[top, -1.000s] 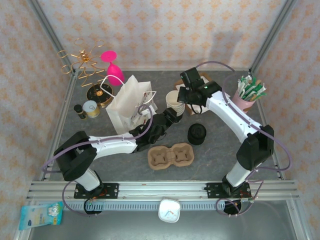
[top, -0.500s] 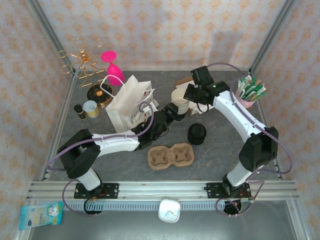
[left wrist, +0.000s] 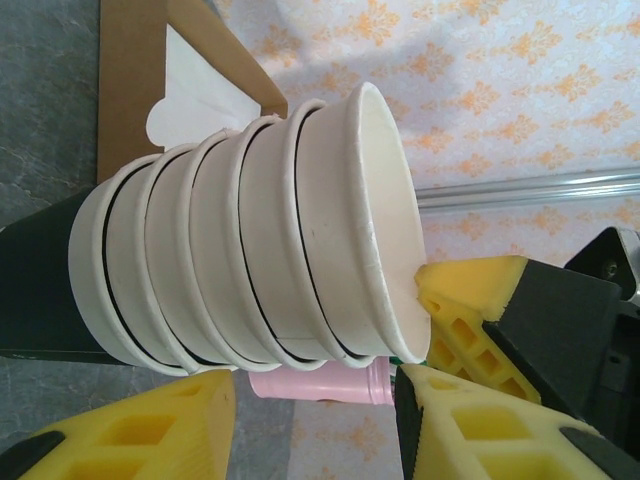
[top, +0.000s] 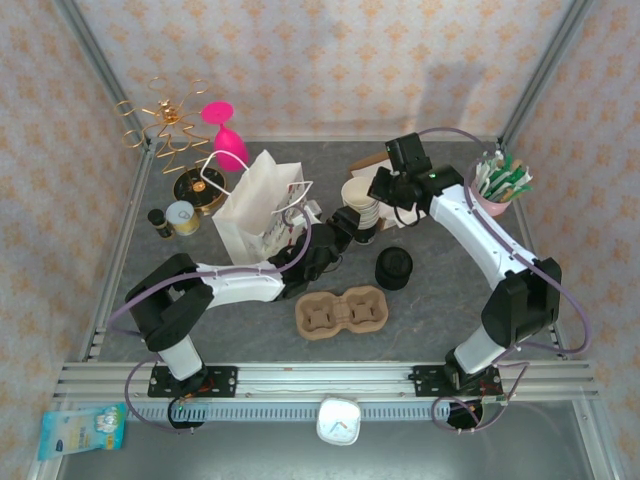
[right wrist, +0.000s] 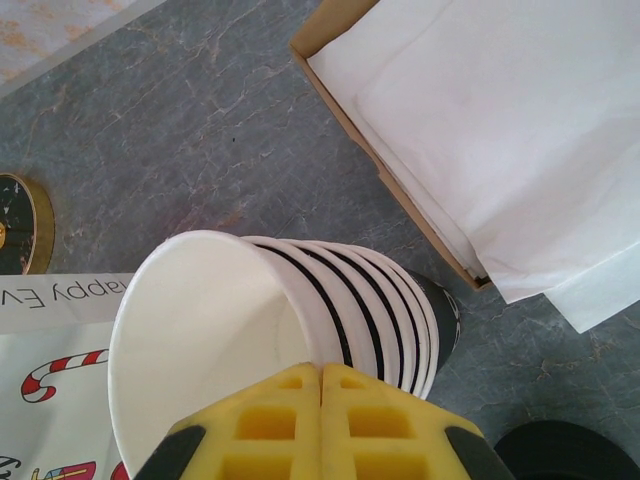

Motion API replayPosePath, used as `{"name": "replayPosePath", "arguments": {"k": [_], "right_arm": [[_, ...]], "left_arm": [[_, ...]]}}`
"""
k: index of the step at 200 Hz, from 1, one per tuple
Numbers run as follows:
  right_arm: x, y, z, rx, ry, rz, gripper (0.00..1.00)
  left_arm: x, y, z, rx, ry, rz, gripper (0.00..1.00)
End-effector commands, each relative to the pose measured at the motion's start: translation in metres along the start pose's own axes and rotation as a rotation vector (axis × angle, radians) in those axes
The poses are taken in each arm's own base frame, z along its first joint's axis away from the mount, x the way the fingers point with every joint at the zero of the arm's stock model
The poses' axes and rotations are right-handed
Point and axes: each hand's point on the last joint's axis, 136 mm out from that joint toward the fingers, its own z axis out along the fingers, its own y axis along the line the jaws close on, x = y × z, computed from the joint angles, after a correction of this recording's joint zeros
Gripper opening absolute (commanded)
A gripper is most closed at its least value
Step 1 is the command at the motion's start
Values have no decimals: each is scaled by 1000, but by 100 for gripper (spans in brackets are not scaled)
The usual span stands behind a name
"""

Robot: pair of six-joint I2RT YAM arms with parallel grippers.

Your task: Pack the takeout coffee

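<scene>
Right of the white paper bag [top: 255, 205], my left jaws stand open, yellow pads [left wrist: 135, 430] spread just near-left of the tilted stack of lidless cream cups [left wrist: 250, 260] (whether they touch it I cannot tell). My right jaws are closed, pads [right wrist: 260, 425] pressed together on the rim of the top cup [right wrist: 200, 340], with a cardboard box of white paper [right wrist: 480, 110] just beyond on the far side. Nearer on the counter [top: 450, 310] sit the cup carrier [top: 341, 311] and, right of it, the black lids [top: 394, 268]; where the lidded takeout coffee is, I cannot tell.
</scene>
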Motion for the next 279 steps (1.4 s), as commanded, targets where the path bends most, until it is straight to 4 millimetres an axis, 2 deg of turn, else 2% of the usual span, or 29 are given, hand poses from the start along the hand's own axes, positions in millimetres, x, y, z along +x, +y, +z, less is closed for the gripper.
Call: {"name": "replayPosePath", "arguments": {"k": [1, 24, 52, 93, 158, 200, 242, 264, 279], "right_arm": [[-11, 5, -18, -39, -59, 22, 0], [-10, -1, -18, -23, -62, 33, 0], [-9, 4, -20, -54, -57, 52, 0], [-7, 10, -20, -105, -54, 105, 0], [-15, 15, -29, -131, -85, 137, 0], [-35, 15, -55, -158, -153, 165, 0], [-61, 16, -100, -193, -250, 179, 0], [-68, 17, -118, -213, -285, 178, 0], [-68, 19, -122, -225, -282, 177, 0]], "left_arm": [[3, -7, 9, 29, 7, -15, 45], [2, -5, 10, 16, 0, -2, 45], [7, 2, 14, 8, 16, -16, 45], [7, 2, 16, 11, 13, -8, 44], [8, 9, 23, -25, 7, 21, 44], [10, 15, 24, -54, 23, 39, 44], [9, 13, 21, -65, 31, 66, 44], [9, 11, 20, -48, 37, 56, 44], [7, 11, 23, -49, 38, 61, 44]]}}
